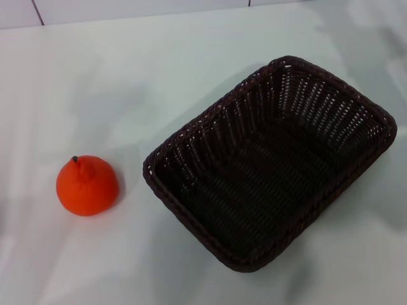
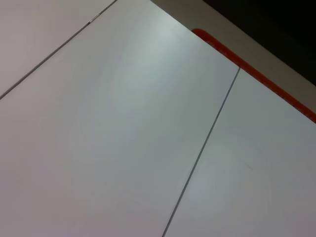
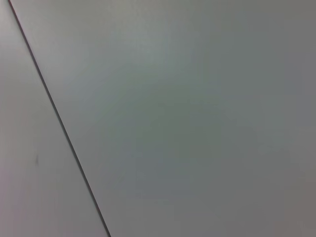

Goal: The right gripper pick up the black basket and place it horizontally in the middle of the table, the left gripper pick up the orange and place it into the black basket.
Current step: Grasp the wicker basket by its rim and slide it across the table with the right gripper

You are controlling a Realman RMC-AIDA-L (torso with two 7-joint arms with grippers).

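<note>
Head view: orange beside black basket | wrists: mostly white panels | end effectors unseen

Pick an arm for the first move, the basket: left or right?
Right, probably. The black basket lies skewed on the robot's right half of the table, while the orange sits on the left, apart from it. Neither gripper is in view, so this rests on layout alone.

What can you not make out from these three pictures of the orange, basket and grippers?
- Left gripper and right gripper: absent from all views; wrist views show mostly white panels.
- The orange's underside: head view, hidden by its own body.
- The black basket's near wall outside: head view, hidden by its rim.
- The table edges: cut off.
</note>
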